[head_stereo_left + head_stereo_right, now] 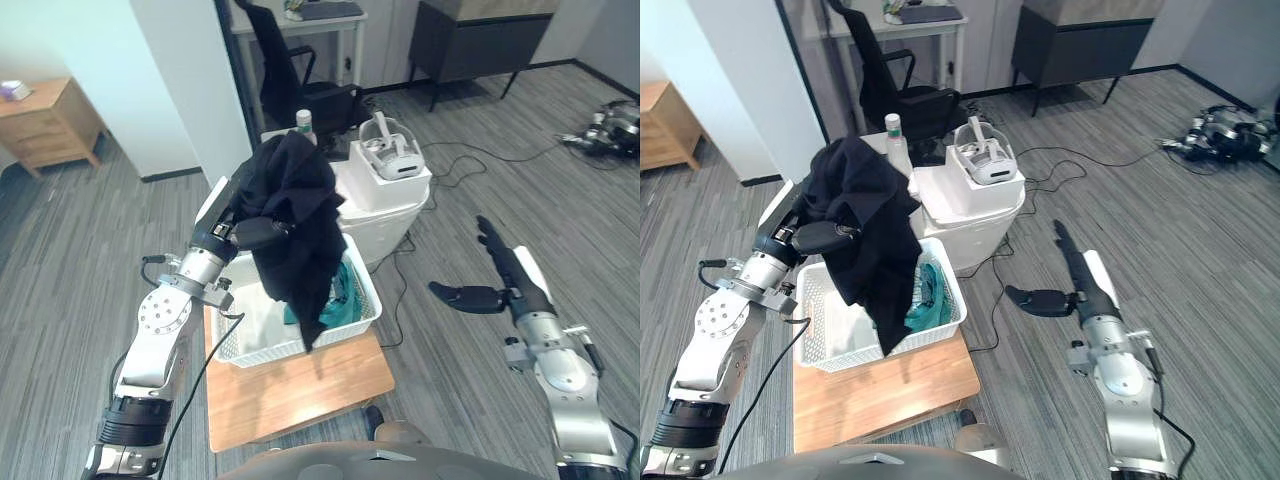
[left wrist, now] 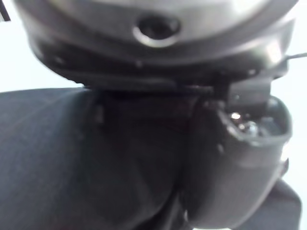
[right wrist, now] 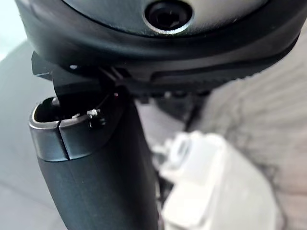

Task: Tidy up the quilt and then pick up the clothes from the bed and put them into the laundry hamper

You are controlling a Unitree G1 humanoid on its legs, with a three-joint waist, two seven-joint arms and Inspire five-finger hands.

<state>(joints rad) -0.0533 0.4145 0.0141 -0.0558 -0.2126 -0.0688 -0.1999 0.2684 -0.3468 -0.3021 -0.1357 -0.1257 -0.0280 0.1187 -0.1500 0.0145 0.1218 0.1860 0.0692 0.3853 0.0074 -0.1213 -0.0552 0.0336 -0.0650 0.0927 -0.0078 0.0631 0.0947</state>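
A black garment (image 1: 300, 200) hangs from my left hand (image 1: 250, 236) above the white slatted laundry hamper (image 1: 366, 291). Its lower end dangles over the hamper's near rim. My thumb (image 2: 235, 167) presses on the dark cloth (image 2: 57, 158), which covers the fingers. A teal piece of clothing (image 1: 342, 292) lies inside the hamper at its right side. The hamper stands on a low wooden table (image 1: 300, 385). My right hand (image 1: 500, 280) is held out over the floor to the right of the hamper, open with straight fingers and empty; its thumb (image 3: 96, 182) shows up close.
Behind the hamper stands a white box (image 1: 385, 195) with a white headset (image 1: 392, 150) on top and a bottle (image 1: 305, 125) beside it. Cables (image 1: 470, 160) run across the floor. A black office chair (image 1: 290, 70) and a desk are further back, a wooden nightstand (image 1: 45, 120) far left.
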